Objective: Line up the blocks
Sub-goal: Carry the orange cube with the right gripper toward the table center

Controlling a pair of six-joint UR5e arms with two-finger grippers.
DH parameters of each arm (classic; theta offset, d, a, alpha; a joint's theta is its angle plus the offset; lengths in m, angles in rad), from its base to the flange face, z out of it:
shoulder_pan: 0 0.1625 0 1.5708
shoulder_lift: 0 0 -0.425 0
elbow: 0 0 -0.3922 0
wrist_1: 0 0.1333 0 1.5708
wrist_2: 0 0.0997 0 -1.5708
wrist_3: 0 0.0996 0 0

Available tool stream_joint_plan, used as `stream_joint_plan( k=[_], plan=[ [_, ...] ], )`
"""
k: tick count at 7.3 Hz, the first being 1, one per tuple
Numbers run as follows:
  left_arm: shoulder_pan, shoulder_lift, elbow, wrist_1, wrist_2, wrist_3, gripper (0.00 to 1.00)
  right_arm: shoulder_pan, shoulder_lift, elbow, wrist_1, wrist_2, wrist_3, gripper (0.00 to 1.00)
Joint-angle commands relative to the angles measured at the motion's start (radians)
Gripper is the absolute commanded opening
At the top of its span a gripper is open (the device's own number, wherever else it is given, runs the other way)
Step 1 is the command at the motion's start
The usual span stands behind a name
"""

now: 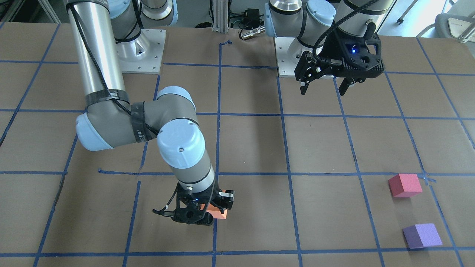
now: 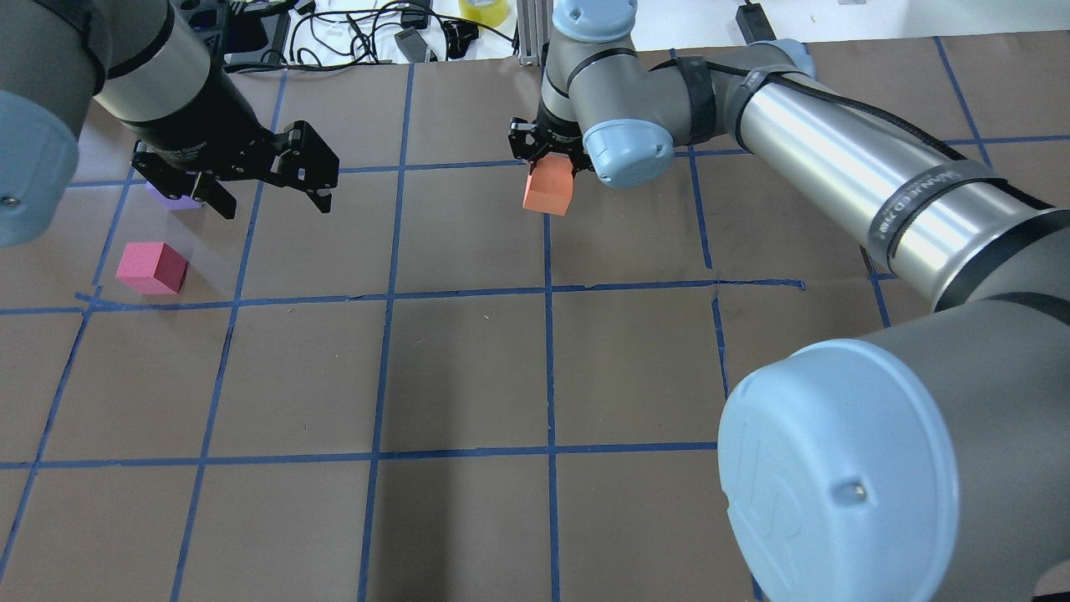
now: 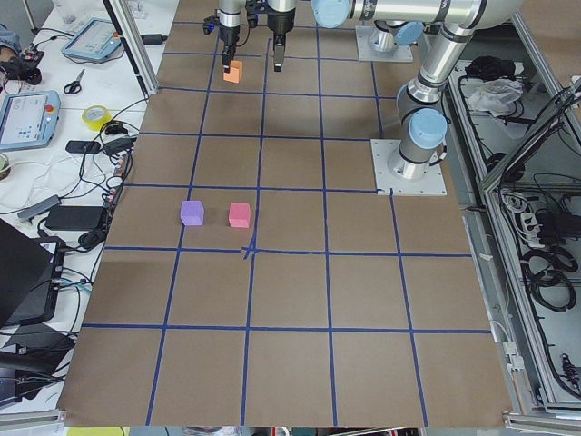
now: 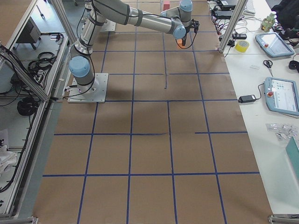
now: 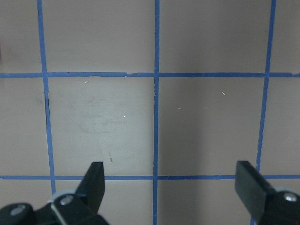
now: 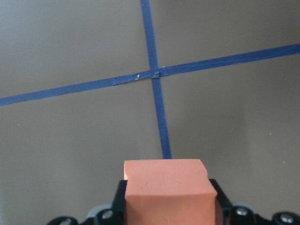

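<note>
My right gripper (image 1: pixel 216 206) is shut on the orange block (image 1: pixel 219 215) and holds it low over a blue tape line near the table's middle. The block fills the bottom of the right wrist view (image 6: pixel 166 187) and also shows in the overhead view (image 2: pixel 547 194). The pinkish-red block (image 1: pixel 405 185) and the purple block (image 1: pixel 422 236) sit apart on the table on my left side. My left gripper (image 1: pixel 323 88) is open and empty, hovering above the table. In the overhead view it (image 2: pixel 272 194) partly hides the purple block (image 2: pixel 171 201), with the pinkish-red block (image 2: pixel 152 267) nearer.
Blue tape lines (image 1: pixel 289 173) form a grid on the brown table. The arms' white base plates (image 1: pixel 139 52) stand at the robot's side. Cables and a yellow tape roll (image 2: pixel 483 8) lie beyond the table's far edge.
</note>
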Motion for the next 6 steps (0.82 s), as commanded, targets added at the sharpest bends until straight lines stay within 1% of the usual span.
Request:
stream_joint_plan(
  k=[1,2,3,4,5,6],
  plan=[
    [0.0,0.0,0.0,0.0,0.0,0.0,1.0,0.099,0.099,-0.083,-0.007,0.001,0.105,0.0],
    [0.0,0.0,0.0,0.0,0.001,0.0,1.0,0.113,0.118,-0.106,-0.007,0.001,0.114,0.0],
    [0.0,0.0,0.0,0.0,-0.001,0.0,1.0,0.114,0.122,-0.106,-0.007,0.0,0.118,0.18],
    [0.0,0.0,0.0,0.0,0.0,0.0,1.0,0.114,0.119,-0.107,-0.007,0.0,0.116,0.25],
    [0.0,0.0,0.0,0.0,0.001,0.0,1.0,0.11,0.11,-0.11,0.008,-0.002,0.104,0.21],
    [0.0,0.0,0.0,0.0,0.001,0.0,1.0,0.11,0.11,-0.1,0.008,-0.008,0.104,0.22]
  ],
)
